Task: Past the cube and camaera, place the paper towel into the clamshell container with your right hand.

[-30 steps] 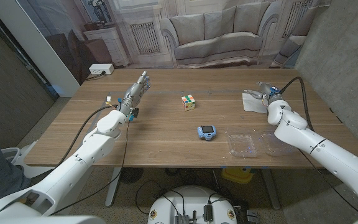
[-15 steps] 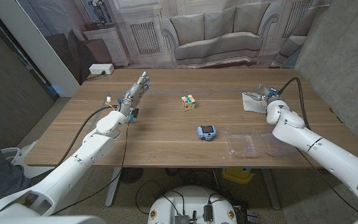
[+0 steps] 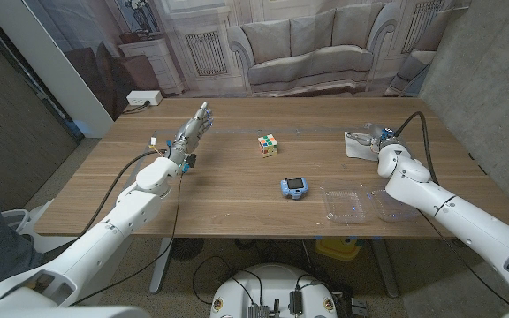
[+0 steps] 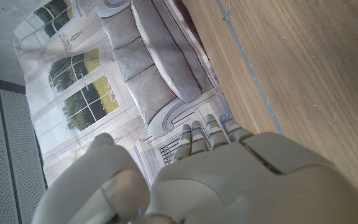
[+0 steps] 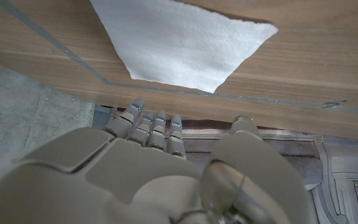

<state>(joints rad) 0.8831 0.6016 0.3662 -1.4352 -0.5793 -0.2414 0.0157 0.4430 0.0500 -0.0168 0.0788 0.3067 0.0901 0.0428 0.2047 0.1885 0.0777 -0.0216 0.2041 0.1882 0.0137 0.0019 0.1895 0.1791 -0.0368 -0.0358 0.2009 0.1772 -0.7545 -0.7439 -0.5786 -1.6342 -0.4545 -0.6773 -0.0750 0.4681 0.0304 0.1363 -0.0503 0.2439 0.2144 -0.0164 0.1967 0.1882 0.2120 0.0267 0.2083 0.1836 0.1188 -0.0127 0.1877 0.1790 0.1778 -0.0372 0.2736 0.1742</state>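
So we've got our right hand [image 3: 376,135] up at the far right part of the table [image 3: 237,190], and the paper towel [image 3: 357,144] is lying flat right at it, just ahead of the fingertips and a touch toward the table's middle. From the right wrist view the fingers [image 5: 151,124] are stretched out fairly straight with the thumb set apart, nothing in them, and the towel [image 5: 182,40] sits just beyond the fingertips, a rough four-sided sheet with one edge facing the hand. We honestly can't tell whether the fingertips are touching the sheet yet or hovering just above it. The clear clamshell container [image 3: 365,205] is lying open back toward our own side from the hand, near the table's front edge, so our guess is the carry is a short pull straight back along the right arm once the towel is pinched. The Rubik's cube [image 3: 268,145] and the little blue toy camera [image 3: 293,187] are both off toward the middle of the table, away from that line, so they shouldn't get in the way. Our left hand [image 3: 194,128] is way over on the other side, fingers out straight and together, empty, well apart from everything, so the right is clearly the nearer one for this grab.
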